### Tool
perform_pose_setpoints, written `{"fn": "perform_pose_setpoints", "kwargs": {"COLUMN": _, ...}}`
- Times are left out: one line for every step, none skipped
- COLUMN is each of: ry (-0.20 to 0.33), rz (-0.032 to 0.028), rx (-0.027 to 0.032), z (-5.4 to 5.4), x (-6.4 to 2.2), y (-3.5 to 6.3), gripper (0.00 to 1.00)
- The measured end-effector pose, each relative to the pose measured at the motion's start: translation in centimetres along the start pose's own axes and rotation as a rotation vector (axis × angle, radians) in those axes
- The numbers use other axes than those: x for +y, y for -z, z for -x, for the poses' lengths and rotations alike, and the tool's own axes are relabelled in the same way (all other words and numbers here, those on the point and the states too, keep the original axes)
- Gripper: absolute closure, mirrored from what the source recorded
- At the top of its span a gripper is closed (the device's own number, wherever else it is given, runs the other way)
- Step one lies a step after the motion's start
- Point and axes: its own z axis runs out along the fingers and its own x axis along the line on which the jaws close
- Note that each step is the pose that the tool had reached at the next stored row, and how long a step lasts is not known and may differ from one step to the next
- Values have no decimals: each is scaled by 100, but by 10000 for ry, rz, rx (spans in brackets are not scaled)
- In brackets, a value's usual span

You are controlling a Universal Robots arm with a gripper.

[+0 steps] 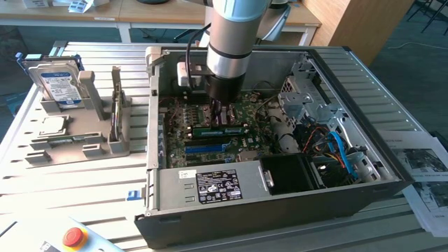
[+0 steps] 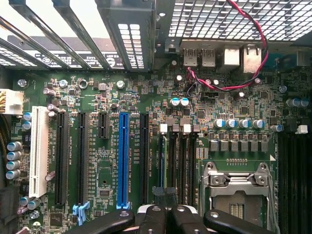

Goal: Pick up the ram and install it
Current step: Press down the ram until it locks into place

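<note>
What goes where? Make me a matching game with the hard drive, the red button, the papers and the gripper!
1. hard drive
2. red button
3. papers
4. gripper

A. down inside the computer case
B. standing in the grey holder
C. beside the case, at the exterior view's right
D. near the exterior view's bottom left corner

Pairs: 1-B, 2-D, 3-C, 4-A
</note>
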Motion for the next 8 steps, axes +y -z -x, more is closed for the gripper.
{"fn": "perform_pose_setpoints", "kwargs": {"ry": 0, "rz": 0, "rx": -1, "z": 0, "x": 0, "y": -3, "gripper": 90}}
{"fn": "perform_pose_setpoints", "kwargs": {"ry": 0, "rz": -1, "rx": -1, "z": 0, "x": 0, "y": -6, "gripper": 90}}
{"fn": "perform_pose_setpoints", "kwargs": {"ry": 0, "rz": 0, "rx": 0, "z": 0, "x": 0, "y": -8, "gripper": 90}}
{"fn": "perform_pose_setpoints", "kwargs": {"ry": 0, "rz": 1, "rx": 2, "z": -1, "x": 0, "y": -11, "gripper": 90}}
{"fn": "perform_pose_setpoints", "kwargs": {"ry": 0, "rz": 2, "rx": 2, "z": -1, "x": 0, "y": -14, "gripper": 90}}
{"fn": "perform_pose_setpoints", "kwargs": {"ry": 0, "rz": 2, "rx": 1, "z": -1, "x": 0, "y": -18, "gripper": 90}}
{"fn": "perform_pose_setpoints", "kwargs": {"ry": 0, "rz": 1, "rx": 0, "z": -1, "x": -1, "y": -22, "gripper": 90}}
{"fn": "perform_pose_setpoints", "kwargs": {"ry": -1, "rz": 1, "rx": 1, "z": -1, "x": -1, "y": -24, "gripper": 90}}
